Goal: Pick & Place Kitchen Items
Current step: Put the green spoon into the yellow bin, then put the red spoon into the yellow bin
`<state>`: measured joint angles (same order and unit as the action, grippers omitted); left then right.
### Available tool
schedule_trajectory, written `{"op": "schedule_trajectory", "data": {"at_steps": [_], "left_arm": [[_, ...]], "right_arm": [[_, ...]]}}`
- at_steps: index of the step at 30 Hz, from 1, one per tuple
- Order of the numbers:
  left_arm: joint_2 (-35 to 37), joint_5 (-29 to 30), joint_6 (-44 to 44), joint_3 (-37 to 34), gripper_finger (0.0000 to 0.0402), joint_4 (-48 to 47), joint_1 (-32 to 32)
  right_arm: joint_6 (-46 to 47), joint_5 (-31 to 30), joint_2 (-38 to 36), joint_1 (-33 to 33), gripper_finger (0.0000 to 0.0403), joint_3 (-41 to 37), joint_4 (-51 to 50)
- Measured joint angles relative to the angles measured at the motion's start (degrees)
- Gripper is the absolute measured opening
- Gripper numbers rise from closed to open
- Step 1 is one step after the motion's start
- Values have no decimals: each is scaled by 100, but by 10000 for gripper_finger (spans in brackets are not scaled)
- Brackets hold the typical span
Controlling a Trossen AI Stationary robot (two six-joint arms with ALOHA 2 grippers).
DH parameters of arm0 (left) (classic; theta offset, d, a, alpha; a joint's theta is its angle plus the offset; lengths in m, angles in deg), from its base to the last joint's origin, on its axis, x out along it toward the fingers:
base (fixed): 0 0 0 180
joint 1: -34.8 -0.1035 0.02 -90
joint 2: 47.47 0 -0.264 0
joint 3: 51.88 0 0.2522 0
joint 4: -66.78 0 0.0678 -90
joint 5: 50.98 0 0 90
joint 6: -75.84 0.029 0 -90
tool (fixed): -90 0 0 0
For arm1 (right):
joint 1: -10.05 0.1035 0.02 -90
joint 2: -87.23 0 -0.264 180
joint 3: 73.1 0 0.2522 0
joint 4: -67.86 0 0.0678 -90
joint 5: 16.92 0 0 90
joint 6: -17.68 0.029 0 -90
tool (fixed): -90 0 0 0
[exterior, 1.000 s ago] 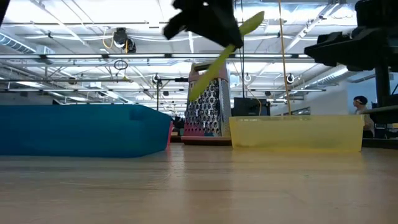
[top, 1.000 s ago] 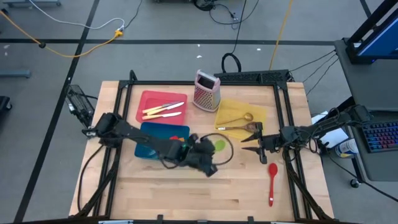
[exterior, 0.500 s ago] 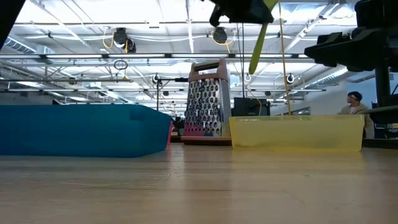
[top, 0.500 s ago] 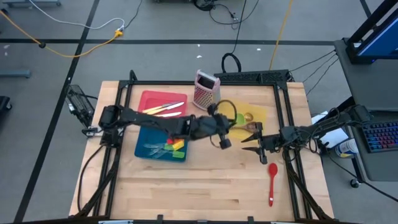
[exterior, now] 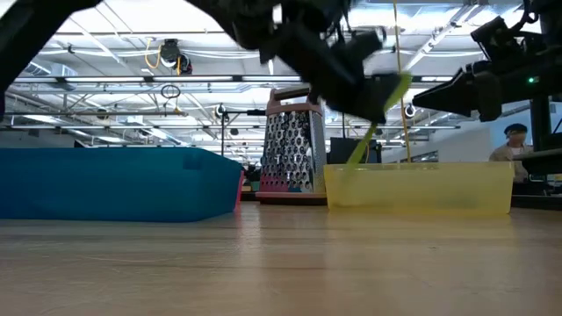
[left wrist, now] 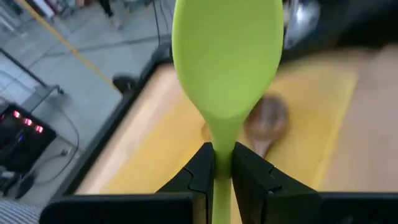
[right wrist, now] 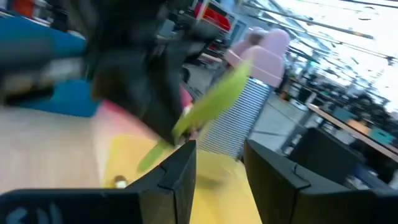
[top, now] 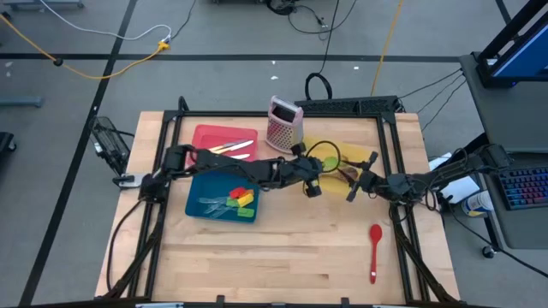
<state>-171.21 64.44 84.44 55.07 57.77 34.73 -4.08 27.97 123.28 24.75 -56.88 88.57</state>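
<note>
High view: place step in hand. Left arm stretched across table, left gripper [top: 312,175] over yellow tray [top: 360,155], carrying green spoon [top: 330,162]. Right gripper [top: 354,186] turning in over tray's right side.

Low view: spoon [exterior: 376,118] tilted bowl-up, handle end toward tray [exterior: 418,187].

Left wrist view: fingers [left wrist: 200,171] clamped on spoon handle [left wrist: 227,62]; wooden spoon [left wrist: 267,121] lay below.

Right wrist view: own fingers [right wrist: 179,174] apart, empty.

Next, judged: lower, release inside tray clear of spoons.

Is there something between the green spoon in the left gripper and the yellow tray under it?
Nothing visible blocks it. The left gripper holds the light green plastic spoon over the flat yellow tray, where a wooden spoon already lies. The right gripper, open, is turning in over the tray's right side.
</note>
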Motion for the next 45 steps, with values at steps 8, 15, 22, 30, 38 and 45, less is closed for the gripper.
{"op": "schedule_trajectory", "data": {"at_steps": [8, 15, 22, 30, 38, 45], "left_arm": [[-596, -12, -147, 2, 42, 40, -227], [-645, -335, -555, 4, 42, 3, -330], [-658, -524, -996, -2, 78, -281, -400], [-665, -518, -1240, -9, 149, -311, -402], [-138, -701, -1367, -13, 153, -448, -300], [910, -719, -1703, -9, 130, -2116, -109]], "right_arm": [[-150, -118, 2, -1, 130, 0, -5], [-197, -115, 2, -2, 130, 0, -18], [-194, -113, 0, -2, 130, 0, -44], [-161, -112, 0, -2, 130, 0, -48], [580, 689, 2, 2, 130, 0, 188], [1364, 1741, 2, 4, 130, 0, -124]]}}
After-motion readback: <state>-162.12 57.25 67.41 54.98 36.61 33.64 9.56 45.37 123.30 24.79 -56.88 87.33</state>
